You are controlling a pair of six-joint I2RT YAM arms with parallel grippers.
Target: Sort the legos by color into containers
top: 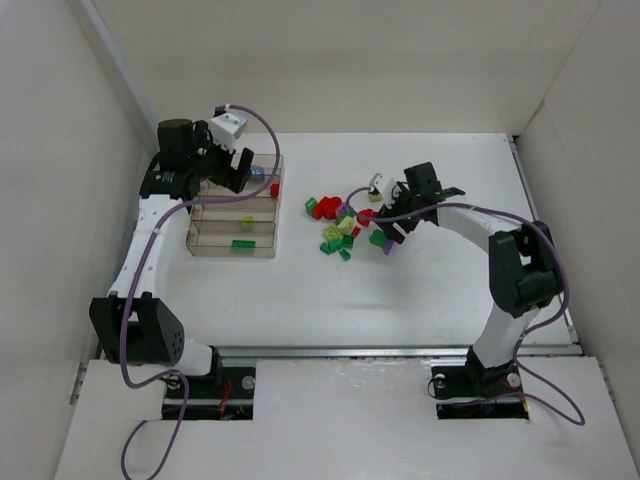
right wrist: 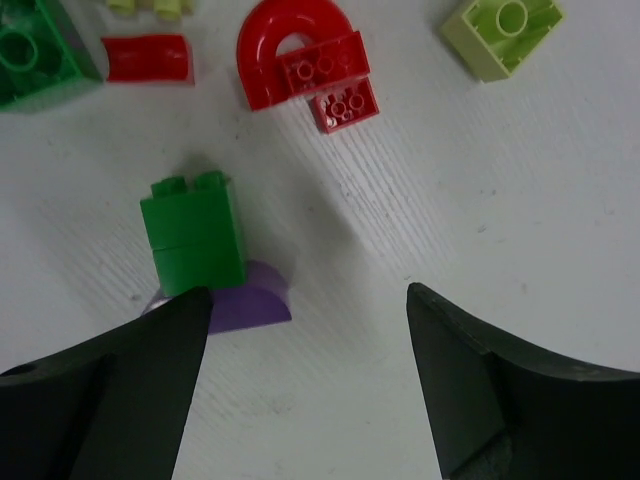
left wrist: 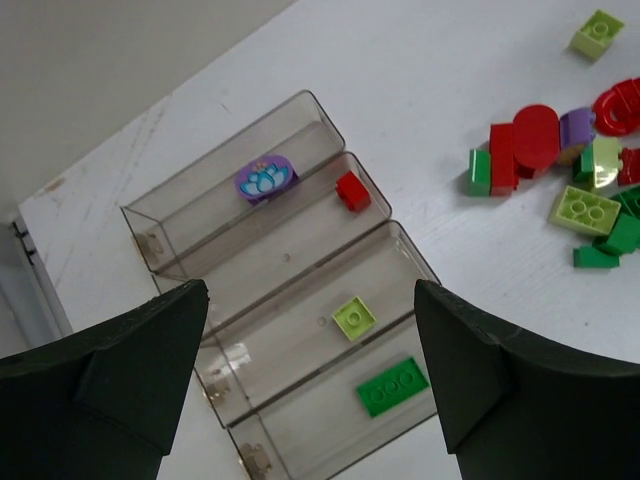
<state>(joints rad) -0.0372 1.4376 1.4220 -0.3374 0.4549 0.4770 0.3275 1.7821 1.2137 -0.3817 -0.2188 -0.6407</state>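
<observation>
The clear four-compartment tray [top: 200, 240] [left wrist: 180, 225] stands at the left. One brick lies in each compartment: purple flower piece [left wrist: 265, 180], red brick [left wrist: 352, 191], lime brick [left wrist: 354, 318], green plate [left wrist: 392, 386]. My left gripper [top: 228, 170] [left wrist: 310, 370] hovers open and empty above the tray. The loose legos [top: 345, 225] lie mid-table. My right gripper [top: 385, 232] [right wrist: 305, 390] is open and empty over the pile's right edge, its left finger [right wrist: 120, 390] beside a green brick [right wrist: 193, 232] and a purple piece [right wrist: 250, 300]. A red arch [right wrist: 290, 50] lies beyond.
A lime brick [right wrist: 500, 35] and a red curved piece [right wrist: 146, 58] lie near the right gripper. White walls enclose the table on the left, back and right. The pile shows at the right of the left wrist view [left wrist: 560, 170].
</observation>
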